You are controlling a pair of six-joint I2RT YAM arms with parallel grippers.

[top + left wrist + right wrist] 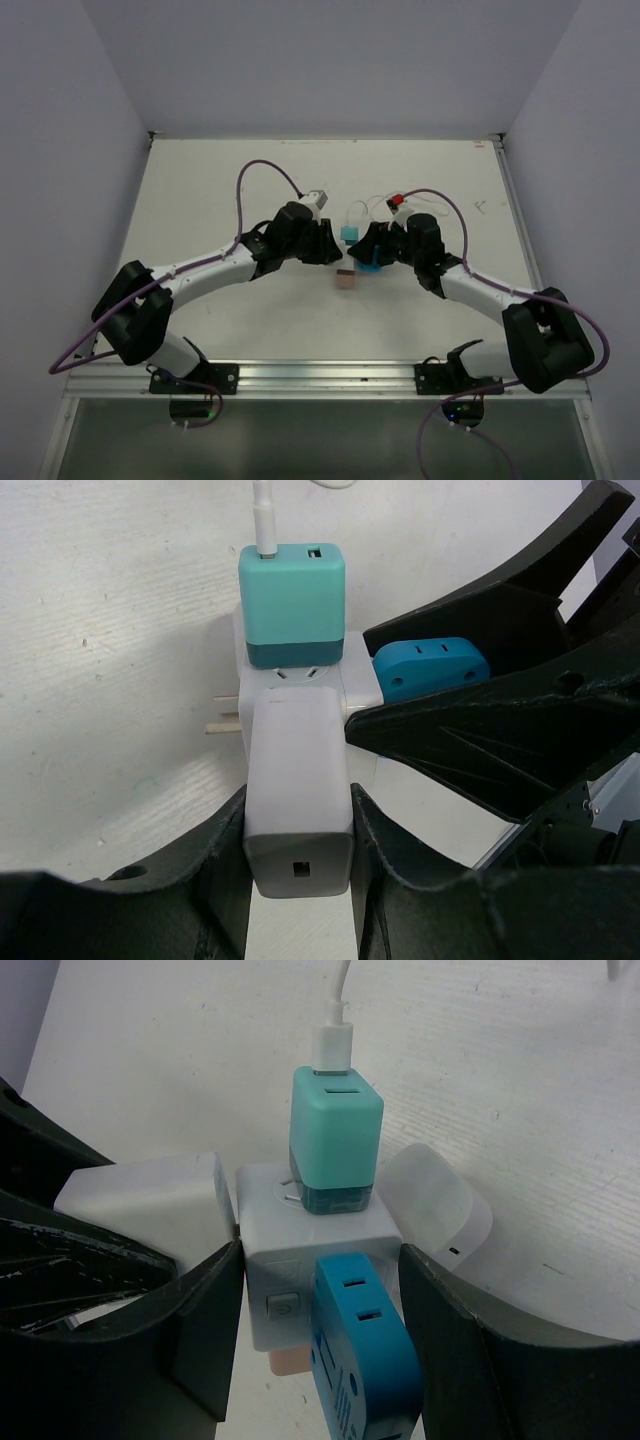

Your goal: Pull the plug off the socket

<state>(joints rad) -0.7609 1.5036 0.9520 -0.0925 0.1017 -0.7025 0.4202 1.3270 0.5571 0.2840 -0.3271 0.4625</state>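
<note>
The socket [290, 1220] is a white cube with a small button on its side, and it is mostly hidden in the top view. My right gripper [318, 1260] is shut on it, one finger on each flank. A flat white plug [300, 780] sticks out of the socket [290, 685] towards my left wrist camera, and my left gripper [300, 805] is shut on that plug. The two grippers [325, 247] [368, 248] face each other mid-table. A teal plug [335, 1145] with a white cable sits on the socket's back face.
A blue plug [365, 1360] juts from the socket between my right fingers. A rounded white plug [435, 1205] sits on the socket's underside. A pinkish plug sits on the socket's front face. The white cable [355, 207] loops behind.
</note>
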